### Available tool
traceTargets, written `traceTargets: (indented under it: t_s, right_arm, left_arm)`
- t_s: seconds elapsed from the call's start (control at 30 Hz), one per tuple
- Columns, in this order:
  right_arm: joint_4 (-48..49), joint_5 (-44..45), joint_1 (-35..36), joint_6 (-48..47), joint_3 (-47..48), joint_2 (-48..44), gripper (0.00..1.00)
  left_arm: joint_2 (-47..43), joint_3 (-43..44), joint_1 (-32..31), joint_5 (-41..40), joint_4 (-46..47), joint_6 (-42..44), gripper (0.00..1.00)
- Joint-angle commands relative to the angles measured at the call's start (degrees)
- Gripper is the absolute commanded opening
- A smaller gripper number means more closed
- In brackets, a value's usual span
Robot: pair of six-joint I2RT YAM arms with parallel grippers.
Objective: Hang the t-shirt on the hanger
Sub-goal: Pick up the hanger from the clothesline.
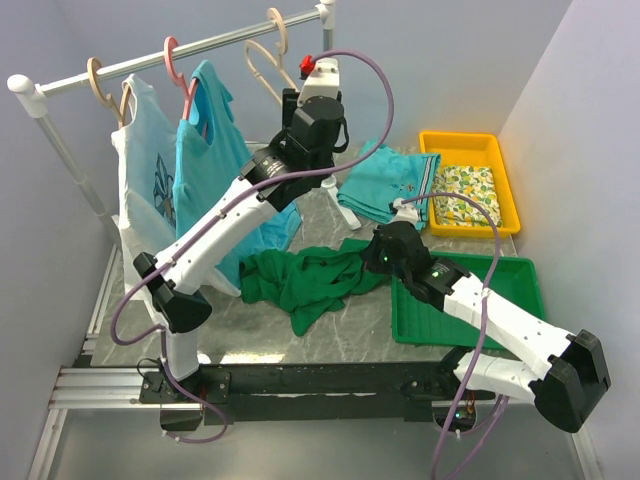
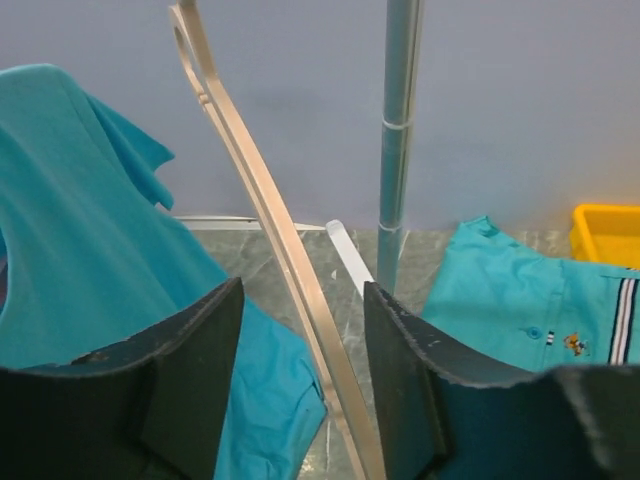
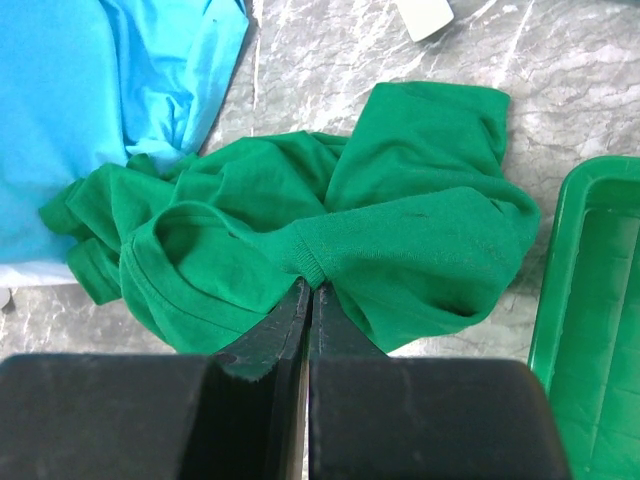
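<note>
t-shirt (image 3: 420,230): lay crumpled on table (image 1: 360,325) just beside green tray (image 1: 515,290), ribbed edge clamped in jaws of right gripper (image 3: 308,290). hanger (image 2: 262,190): hung from rail (image 1: 130,68) well beyond tray, its arm between parted jaws of left gripper (image 2: 302,290).

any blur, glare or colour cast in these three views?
Top external: even light, soft shadows, no glare. Left wrist: hanger sharp between left claw fingers; yellow cast on wall by yellow tray. Right wrist: t-shirt crisp at right claw, no blur.
</note>
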Motion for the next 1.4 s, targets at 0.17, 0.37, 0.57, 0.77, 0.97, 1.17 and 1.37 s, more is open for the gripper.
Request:
traceTargets:
  t_s: [0.17,0.37,0.57,0.77,0.97,1.17,1.37]
  right_arm:
    - [1.6,-0.1,-0.2,0.9,0.7,-1.5,0.00]
    - [1.5,-0.4,-0.2,1.2,0.8,-1.6,0.00]
    - [1.6,-0.5,-0.1,1.1,1.0,-1.4,0.00]
    - [1.8,-0.6,0.1,0.8,1.7,-0.9,0.00]
    - [2.3,-0.9,0.2,0.8,1.6,0.0,0.00]
    - [2.5,-0.8,0.3,0.4,2.4,1.0,0.00]
    - [2.9,-0.6,0.3,0.6,2.3,1.5,0.00]
  left_arm:
    - [-3.6,-4.5,1.3,0.4,-1.9,-2.6,0.46]
    - [-5.3,-6.4,1.4,-0.3,-2.3,-3.2,0.35]
    - [-6.7,-7.2,1.5,-2.0,-0.7,-1.8,0.19]
    - [-7.5,-6.0,1.5,-3.2,0.0,0.4,0.02]
    - [-11.9,-9.0,1.5,-4.7,2.2,1.6,0.01]
    - [-17.3,-14.1,1.1,-3.1,5.7,2.2,0.01]
    - [-22.7,-21.3,1.2,-0.2,9.2,2.5,0.01]
